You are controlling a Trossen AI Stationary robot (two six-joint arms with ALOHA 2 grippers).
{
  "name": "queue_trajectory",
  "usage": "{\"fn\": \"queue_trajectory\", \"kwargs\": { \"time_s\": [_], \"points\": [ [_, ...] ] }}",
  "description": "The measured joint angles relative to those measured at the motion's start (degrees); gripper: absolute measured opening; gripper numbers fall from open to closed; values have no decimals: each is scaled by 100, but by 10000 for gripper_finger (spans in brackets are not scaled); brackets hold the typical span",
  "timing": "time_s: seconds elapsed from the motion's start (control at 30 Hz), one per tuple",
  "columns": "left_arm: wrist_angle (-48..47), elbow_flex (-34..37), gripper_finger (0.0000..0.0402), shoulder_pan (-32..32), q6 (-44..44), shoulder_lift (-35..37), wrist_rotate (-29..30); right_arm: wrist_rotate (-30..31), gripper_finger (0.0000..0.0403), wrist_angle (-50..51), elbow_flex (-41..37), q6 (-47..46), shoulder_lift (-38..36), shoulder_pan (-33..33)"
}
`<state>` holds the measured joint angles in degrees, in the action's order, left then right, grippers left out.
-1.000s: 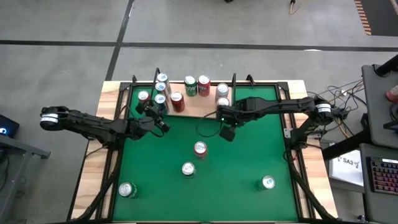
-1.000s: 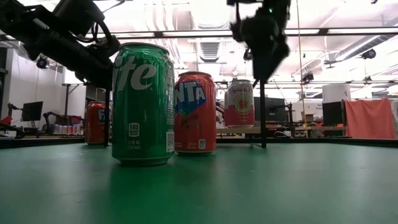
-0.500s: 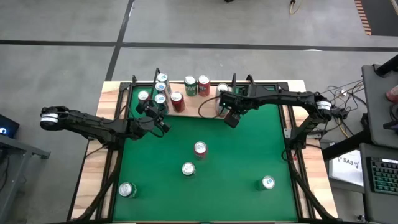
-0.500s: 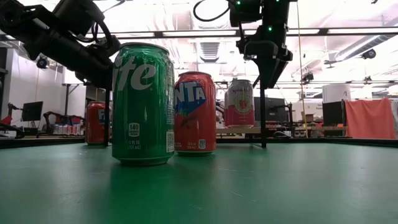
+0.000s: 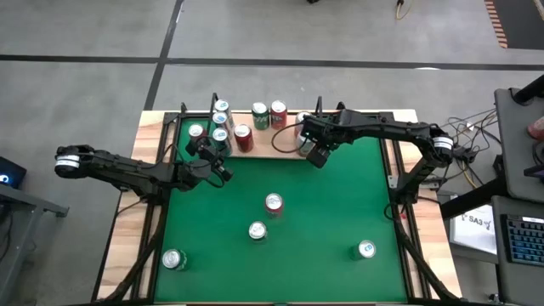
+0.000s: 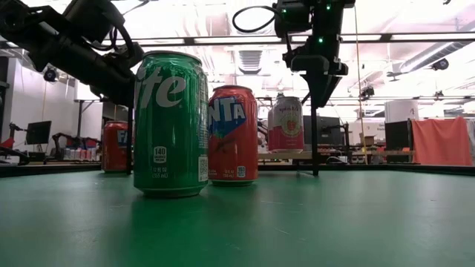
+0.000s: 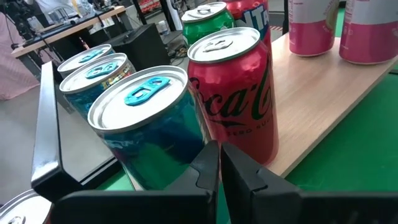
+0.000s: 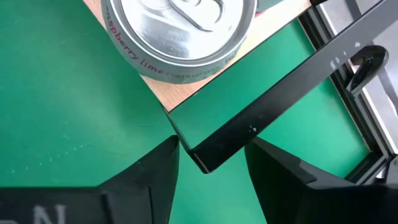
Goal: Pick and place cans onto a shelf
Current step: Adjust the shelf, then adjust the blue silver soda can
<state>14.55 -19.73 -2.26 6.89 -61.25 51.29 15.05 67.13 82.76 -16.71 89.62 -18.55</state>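
Right gripper point(image 5: 316, 156), jaws apart and empty, has moved up-frame to your shelf's point(image 5: 285, 146) right edge; open green surface point(image 5: 340, 212) lies below. Left gripper point(image 5: 223, 170) stays closed, empty.

Low view — green can point(image 6: 171, 122) hides part of the red can point(image 6: 233, 134). High view — right pincer point(image 5: 316, 153) covers a can on the shelf point(image 5: 280, 146); can labels too small to read.

A green can point(image 6: 170, 123) stands before a red can point(image 6: 232, 135).
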Motion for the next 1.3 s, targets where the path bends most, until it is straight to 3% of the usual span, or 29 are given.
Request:
{"fn": "queue_trajectory", "kwargs": {
  "time_s": [0.33,0.6,0.73,0.93,1.13,1.23,1.3],
  "points": [
    [0,0,0,33,-37,5,0,-143,169,35,0,-84,-12,45],
    [-310,-262,0,479,-354,199,-254,-496,168,-61,0,-282,-140,504],
    [-1485,-1000,0,675,-492,541,-1337,-504,168,-228,2,-276,-219,711],
    [-4593,-2999,0,353,-372,734,-2278,-509,168,-362,4,-133,-320,817],
    [-6756,-4568,0,-764,-856,396,-2468,-514,168,-358,5,-106,-330,818],
    [-6986,-4797,0,-1494,-1398,186,-3189,-499,168,-361,4,-19,-330,842],
    [-6943,-4804,0,-1985,-1782,19,-4000,-501,168,-403,7,46,-330,846]
  ]
}}
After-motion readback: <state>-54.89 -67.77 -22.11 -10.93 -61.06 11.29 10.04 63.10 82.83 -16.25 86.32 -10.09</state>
